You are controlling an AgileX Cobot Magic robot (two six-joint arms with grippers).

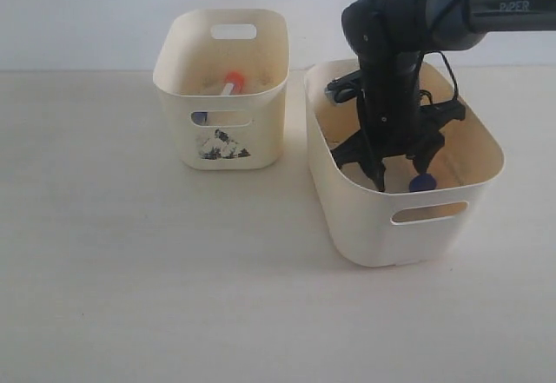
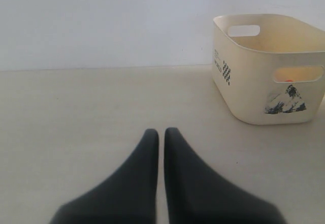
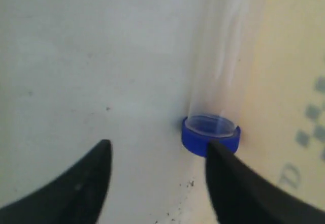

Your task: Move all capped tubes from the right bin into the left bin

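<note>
The right bin (image 1: 365, 227) holds my right gripper (image 1: 401, 177), which reaches down inside it. Its jaws are open and nothing sits between them. A blue-capped tube (image 3: 212, 135) rests along the bin's inner wall (image 3: 299, 82). One fingertip (image 3: 223, 168) lies just in front of the cap, and the other stands well to the side. The same blue cap (image 1: 422, 183) shows beside the fingers. The left bin (image 1: 261, 131) with its sticker holds an orange-capped tube (image 1: 233, 82), and a blue cap (image 1: 201, 117) shows through its slot. My left gripper (image 2: 161, 131) is shut and empty over the table.
The left bin (image 2: 238, 82) stands ahead of the left gripper and off to one side, with orange showing through its slot. The two bins stand close together on a pale table (image 1: 130, 270). Dark specks lie on the right bin's floor (image 3: 177, 214).
</note>
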